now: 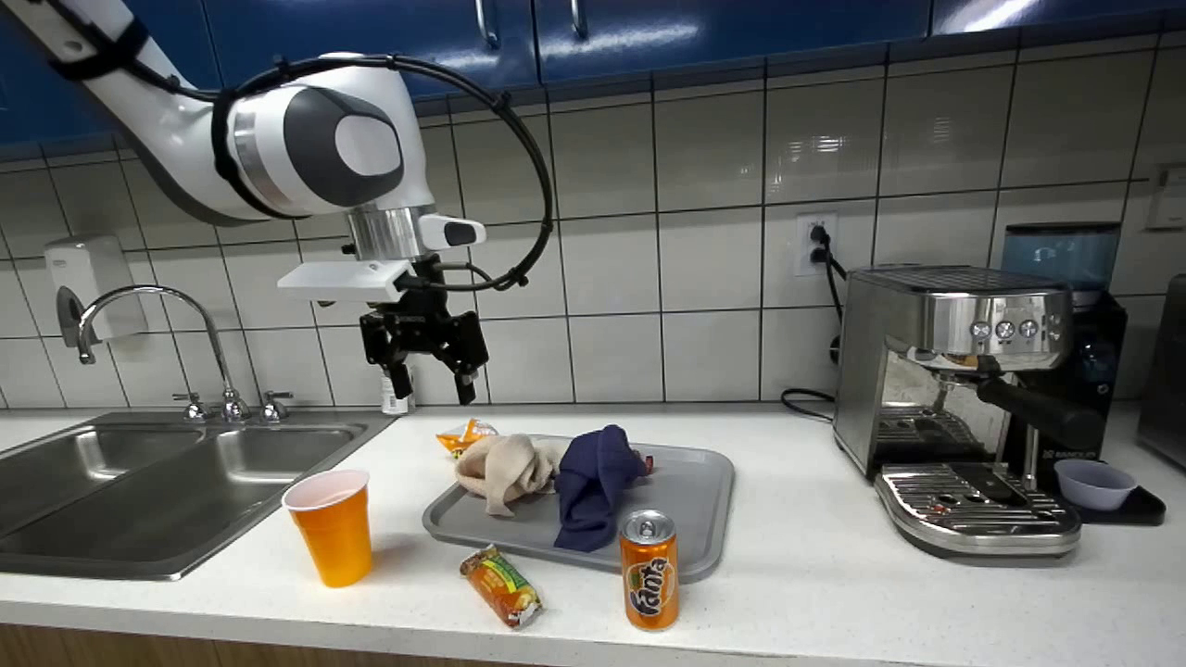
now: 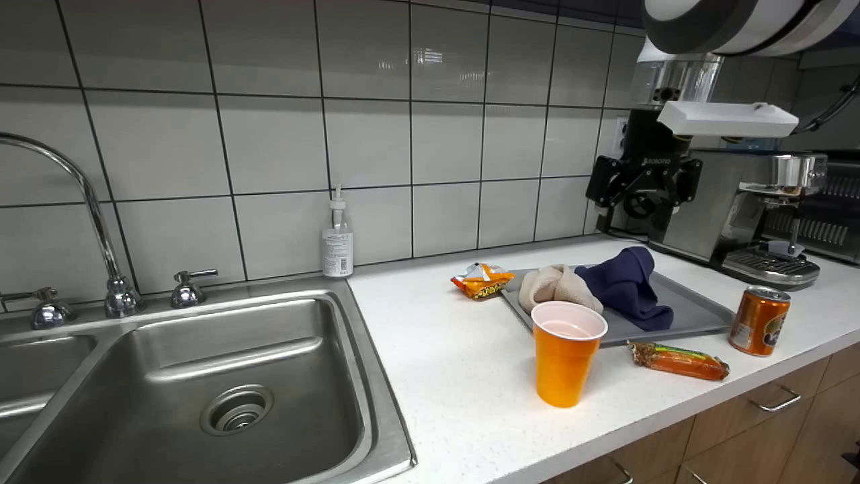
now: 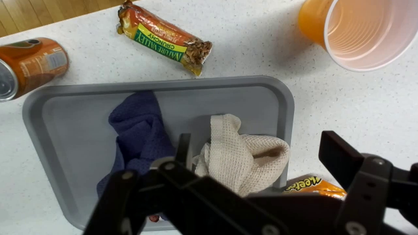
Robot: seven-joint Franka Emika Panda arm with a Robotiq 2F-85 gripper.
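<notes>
My gripper (image 1: 434, 384) hangs high above the counter with its jaws wide apart and nothing between them. In the wrist view a crumpled beige cloth (image 3: 228, 156) lies below the gap between the fingers. It shares a grey tray (image 3: 75, 137) with a navy cloth (image 3: 140, 140). A small reddish thing (image 3: 154, 218), mostly hidden, peeks out beside the navy cloth. By the tray's corner sits an orange Cheetos bag (image 2: 482, 280), partly covered by the gripper in the wrist view. Along the front are an upright orange cup (image 1: 332, 533), a granola bar (image 1: 501, 585) and a Fanta can (image 1: 650, 579).
A steel sink (image 2: 386, 403) with a tall faucet (image 1: 218, 343) is set into the counter. Behind it stands a pump bottle (image 2: 337, 242) against the tiles. An espresso machine (image 1: 964, 371) occupies the opposite end, and blue cabinets (image 1: 741, 28) hang overhead.
</notes>
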